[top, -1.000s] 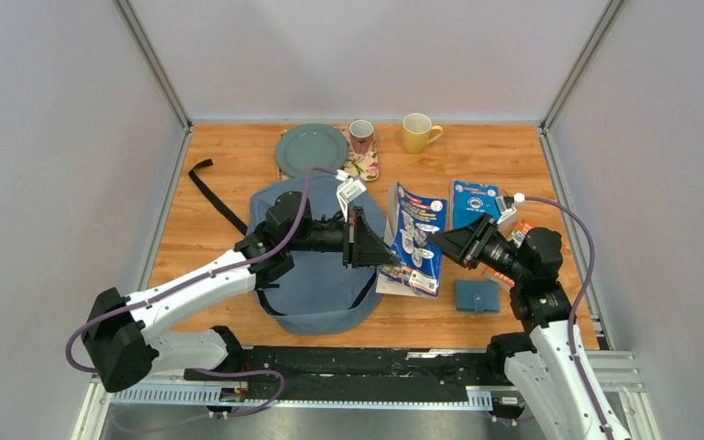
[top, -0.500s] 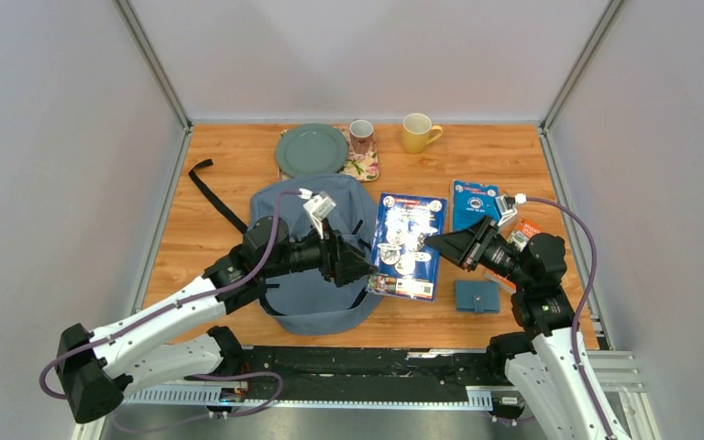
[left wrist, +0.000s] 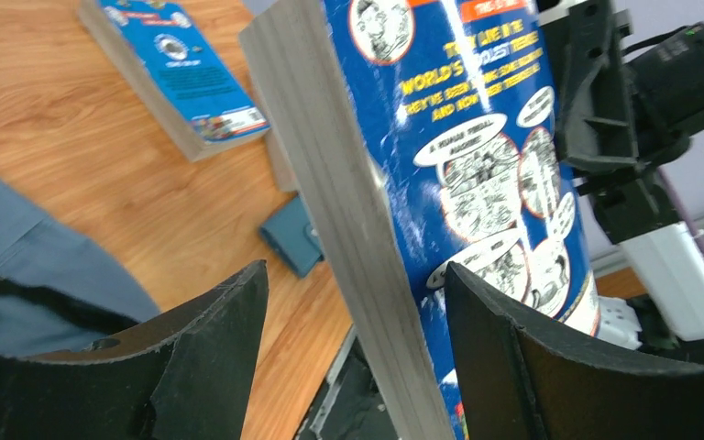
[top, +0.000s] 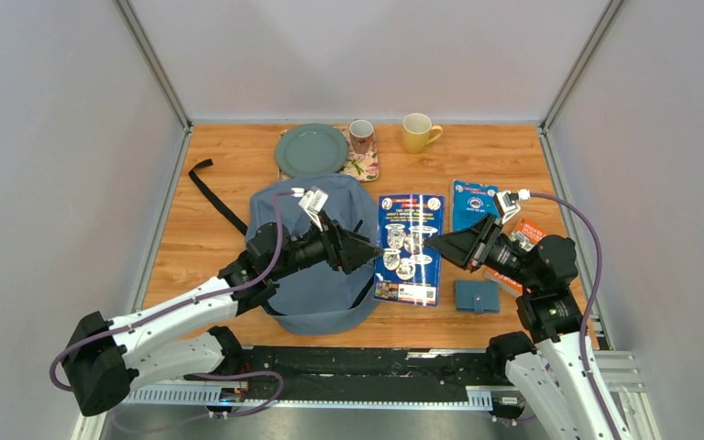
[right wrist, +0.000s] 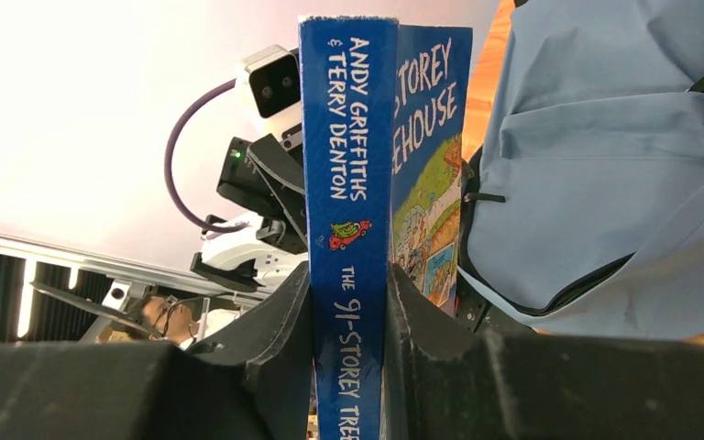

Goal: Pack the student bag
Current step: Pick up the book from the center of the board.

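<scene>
The student bag [top: 316, 280] lies flat on the table under my left arm, and its grey-blue fabric also shows in the wrist views [right wrist: 605, 137] [left wrist: 18, 257]. A blue paperback book [top: 410, 247] hangs just right of the bag. My right gripper [top: 433, 244] is shut on its spine [right wrist: 348, 137], fingers pressed on both sides [right wrist: 348, 275]. My left gripper [top: 372, 249] is open around the book's page edge [left wrist: 330, 137], jaws spread [left wrist: 356, 270], with a clear gap on one side.
A second blue book [top: 474, 203], a teal wallet [top: 477, 295] and an orange item [top: 527, 236] lie at the right. A green plate [top: 311, 148], a floral mug [top: 361, 136] and a yellow mug [top: 416, 132] stand at the back. A black strap [top: 211, 197] trails left of the bag.
My left gripper opened and let go of the book, its jaws now around the page edge. The book turned from tilted to cover-up, now held only by the right gripper.
</scene>
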